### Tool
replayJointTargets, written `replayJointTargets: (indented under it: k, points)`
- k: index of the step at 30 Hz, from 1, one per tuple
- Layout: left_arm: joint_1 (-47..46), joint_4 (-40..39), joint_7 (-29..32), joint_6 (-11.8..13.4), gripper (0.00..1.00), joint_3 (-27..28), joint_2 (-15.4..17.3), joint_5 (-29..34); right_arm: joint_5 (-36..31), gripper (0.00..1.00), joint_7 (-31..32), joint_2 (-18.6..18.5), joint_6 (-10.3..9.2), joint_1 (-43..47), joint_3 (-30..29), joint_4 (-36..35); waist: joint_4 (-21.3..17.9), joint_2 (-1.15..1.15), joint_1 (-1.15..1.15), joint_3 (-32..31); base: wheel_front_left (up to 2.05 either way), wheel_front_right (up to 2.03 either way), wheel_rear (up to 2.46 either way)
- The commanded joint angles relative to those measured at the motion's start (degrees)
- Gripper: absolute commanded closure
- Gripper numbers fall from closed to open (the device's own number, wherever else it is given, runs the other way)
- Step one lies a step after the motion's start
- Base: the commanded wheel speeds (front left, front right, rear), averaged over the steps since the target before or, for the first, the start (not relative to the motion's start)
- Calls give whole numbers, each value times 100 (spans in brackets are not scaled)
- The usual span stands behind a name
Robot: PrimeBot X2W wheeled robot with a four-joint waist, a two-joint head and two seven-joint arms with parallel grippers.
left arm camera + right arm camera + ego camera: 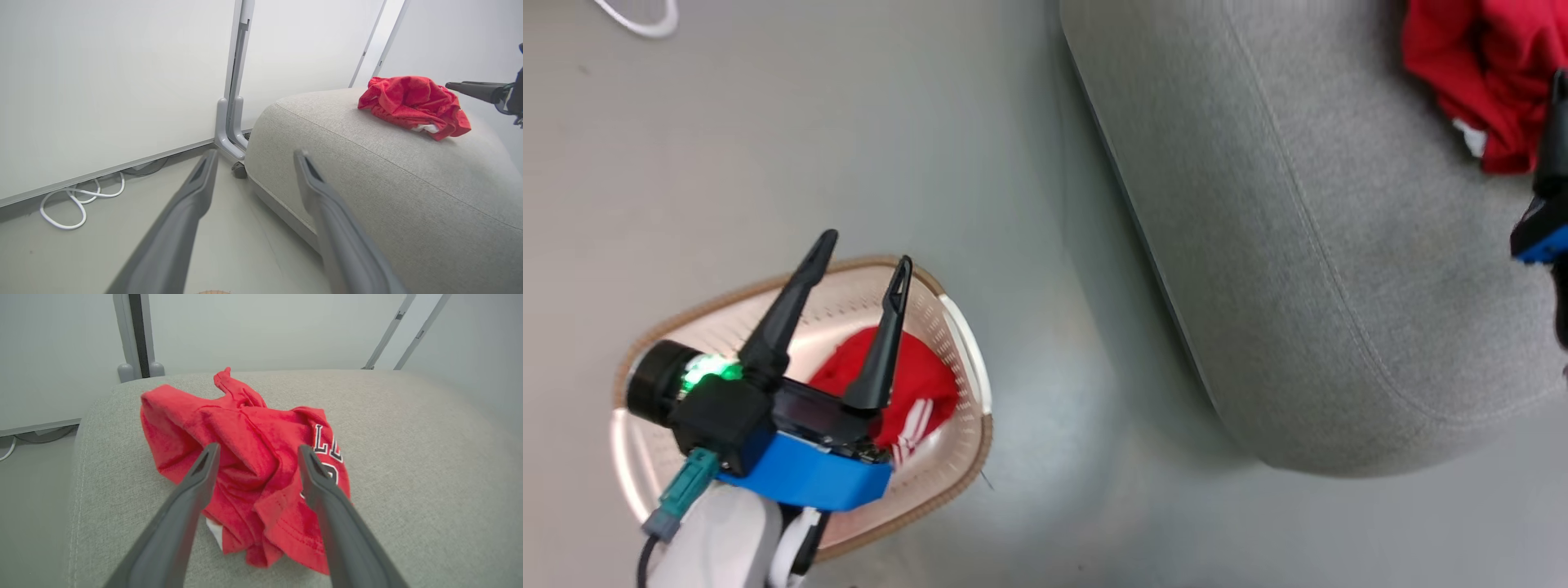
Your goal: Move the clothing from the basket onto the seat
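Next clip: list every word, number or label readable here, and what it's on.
"LL": white dark-edged letters on the red jersey lying on the sofa; the rest is folded away.
Number beneath: cut off by folds and a finger of the right gripper; unreadable.
Striped red garment in the basket: stripes only, no text.

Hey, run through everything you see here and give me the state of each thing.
Sofa: one garment on top.
Basket: upright on the floor, one garment inside.
Lettered garment: crumpled on the sofa, not gripped.
Striped garment: bunched in the basket.
Left gripper: jaws open, empty, over the basket.
Right gripper: jaws open, empty, at the lettered garment.
Cable: looped on the floor.
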Motion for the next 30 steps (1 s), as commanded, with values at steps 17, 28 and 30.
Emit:
replayJointTargets:
  k: [17,28,30]
  points:
    - [864,1083,-63,-155,0,900,-1489,-102,346,0,21,147,1,2878,935,-2181,1463,0,0,-2793,0,0,0]
    - [1327,1370,-62,-172,0,1741,-1634,206,-151,0,345,888,1,4221,918,-3705,2024,0,0,-3287,0,0,0]
    - [1371,1431,-59,-173,0,1865,-1625,280,-205,0,391,1015,1,4405,880,-3882,2106,0,0,-3327,0,0,0]
